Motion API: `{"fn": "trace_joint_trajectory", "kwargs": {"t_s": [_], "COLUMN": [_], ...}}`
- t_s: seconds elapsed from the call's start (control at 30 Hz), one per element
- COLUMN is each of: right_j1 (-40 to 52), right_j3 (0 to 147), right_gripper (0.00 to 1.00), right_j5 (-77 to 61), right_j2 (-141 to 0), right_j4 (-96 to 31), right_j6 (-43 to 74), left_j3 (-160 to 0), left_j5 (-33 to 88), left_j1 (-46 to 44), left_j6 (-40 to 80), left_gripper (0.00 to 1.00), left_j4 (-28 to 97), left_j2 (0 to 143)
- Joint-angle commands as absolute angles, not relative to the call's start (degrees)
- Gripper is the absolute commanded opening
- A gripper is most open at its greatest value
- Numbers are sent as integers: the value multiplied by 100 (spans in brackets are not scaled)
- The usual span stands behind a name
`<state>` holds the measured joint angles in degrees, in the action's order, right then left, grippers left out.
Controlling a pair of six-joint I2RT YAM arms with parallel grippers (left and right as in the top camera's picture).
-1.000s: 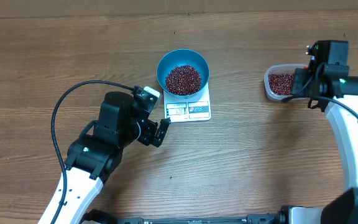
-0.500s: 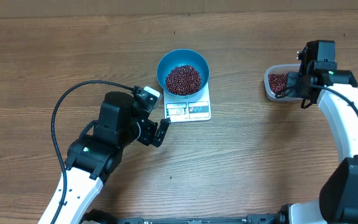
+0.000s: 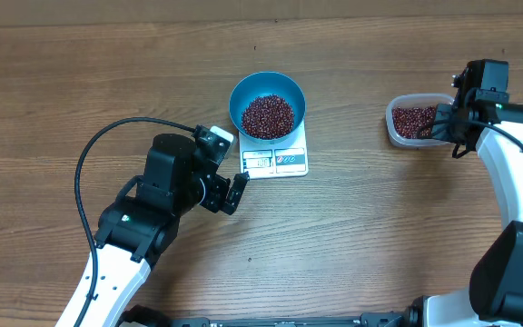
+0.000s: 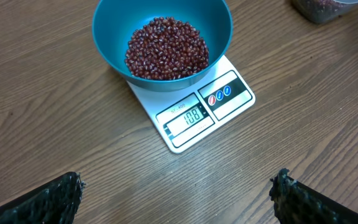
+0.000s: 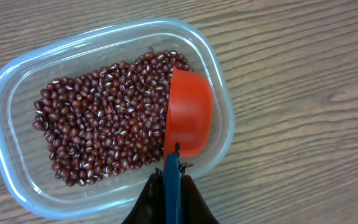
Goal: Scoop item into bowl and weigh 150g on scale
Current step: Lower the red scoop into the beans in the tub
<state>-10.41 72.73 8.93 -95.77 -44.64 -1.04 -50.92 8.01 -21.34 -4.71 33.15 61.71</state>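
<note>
One shift: right pincer, clamped on red scoop, moved lower over tub; left pincer stays apart.

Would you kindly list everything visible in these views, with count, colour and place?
bowl: one, bright blue, on the scale
beans in bowl: many, dark red, piled inside
scale: one, white, mid-table
tub: one, clear plastic, right side of the table
beans in tub: many, dark red, covering most of its floor
scoop: one, red with blue handle, in the tub
table: one, brown wood, under everything
left claw: one, black, open, near the scale
right claw: one, black, shut on the scoop handle
</note>
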Motion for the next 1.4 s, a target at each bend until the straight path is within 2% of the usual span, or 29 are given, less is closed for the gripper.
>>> {"fn": "trace_joint_trajectory", "kwargs": {"t_s": [0.0, 0.23, 0.57, 0.77, 1.2, 1.37], "right_j1": [-1127, -1127, -1135, -1160, -1837, -1861], "right_j3": [7279, 7279, 7279, 7279, 7279, 7279], "right_gripper": [4, 4, 4, 4, 4, 4], "right_j5": [729, 279, -1319, -1638, -3321, -3361], "right_j2": [-9854, -9872, -9872, -9872, -10442, -10492], "right_j4": [-4462, -4491, -4674, -4727, -4705, -4661], "right_j6": [-89, -237, -1256, -1437, -1855, -1852], "left_j3": [-5074, -5074, -5074, -5074, -5074, -5074], "left_j5": [884, 882, 882, 882, 884, 882], "left_j1": [-2112, -2112, -2112, -2112, -2112, -2112], "left_j6": [-580, -580, -580, -580, -578, -578], "left_gripper": [99, 100, 100, 100, 100, 99], "left_j4": [3301, 3301, 3301, 3301, 3301, 3301], "left_j2": [6073, 6073, 6073, 6073, 6073, 6073]}}
